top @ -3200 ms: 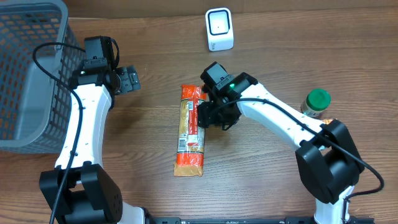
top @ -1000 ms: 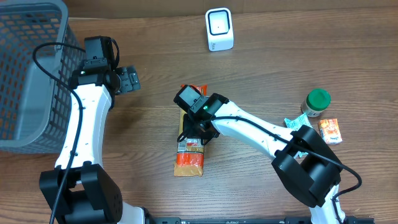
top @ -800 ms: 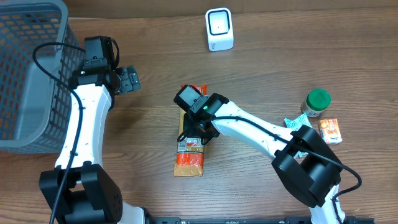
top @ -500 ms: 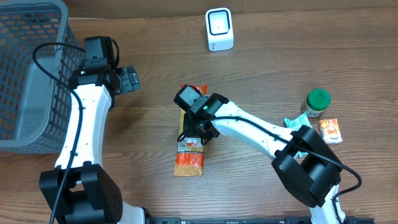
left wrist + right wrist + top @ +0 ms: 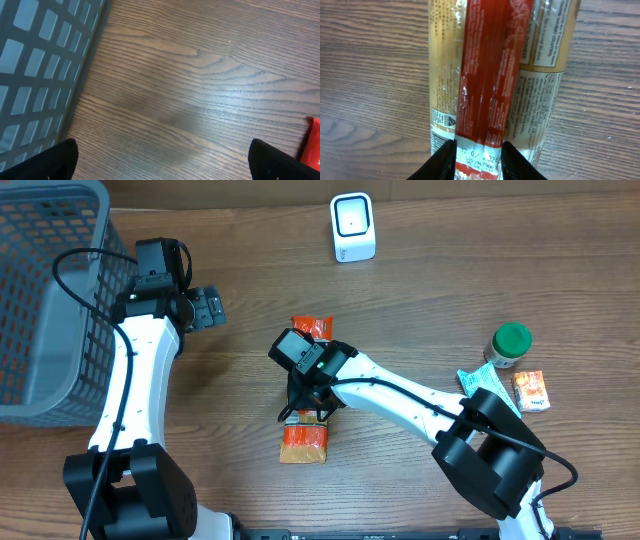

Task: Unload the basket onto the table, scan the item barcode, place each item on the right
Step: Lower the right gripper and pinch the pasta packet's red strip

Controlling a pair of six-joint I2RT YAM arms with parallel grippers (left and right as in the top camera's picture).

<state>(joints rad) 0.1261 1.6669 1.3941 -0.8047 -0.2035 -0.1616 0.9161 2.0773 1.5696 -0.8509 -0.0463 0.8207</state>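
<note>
The item is a long orange and tan snack package [image 5: 303,442] lying lengthwise at the table's middle. A raised red seam [image 5: 487,75] runs down its back, with a printed date near the end. My right gripper [image 5: 306,388] is down on the package's middle. In the right wrist view the right gripper [image 5: 479,156] is shut on that red seam, with one black finger [image 5: 443,159] on each side of it. The white barcode scanner [image 5: 353,227] stands at the back of the table. My left gripper [image 5: 206,308] hovers open beside the basket, and in its wrist view the left gripper [image 5: 172,162] holds nothing.
A grey mesh basket [image 5: 48,290] fills the far left, and its wall [image 5: 40,60] also shows in the left wrist view. At the right stand a green-lidded jar [image 5: 510,345], a teal packet [image 5: 478,380] and a small orange packet [image 5: 531,390].
My right wrist has shifted a little left and toward the front along the package, and its fingers stay on the red seam. The left arm has not moved.
</note>
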